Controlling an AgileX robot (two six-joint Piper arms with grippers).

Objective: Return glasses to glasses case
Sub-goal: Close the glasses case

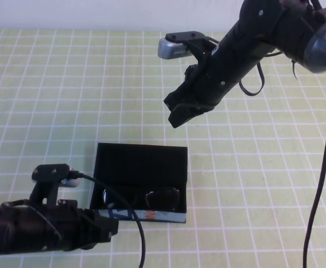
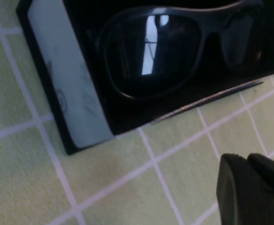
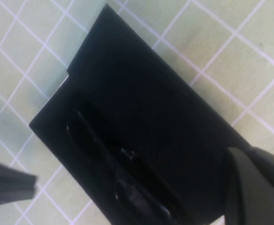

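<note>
Two claws show on my feeds, and neither holds anything. My case [image 1: 140, 181] sits open on the green checked surface [image 1: 51, 100] near its front edge, a little left of centre, lid laid back flat toward the far side. My glasses [image 1: 142, 197] lie inside the case, in the tray along its near long wall, lenses catching a dull reflection. That near wall carries the blue, white and orange print [image 1: 146, 214]. From the left wrist camera I see the glasses [image 2: 174, 47] resting fully within the black lining, with a pale grey end panel [image 2: 66, 84] of the case [image 2: 48, 117] beside them. My left claw [image 1: 110, 228] hangs low at the front left, just beside the case's near left corner and pointing toward it; in its wrist view the fingertips [image 2: 249, 187] look pressed together, with no gap between them. My right claw [image 1: 181, 111] hovers high above the surface, beyond the case and slightly right of it, tilted down toward it. Its wrist view looks straight down on the case [image 3: 141, 117] and the glasses [image 3: 123, 183], with its fingers [image 3: 256, 187] spread wide at either edge.
</note>
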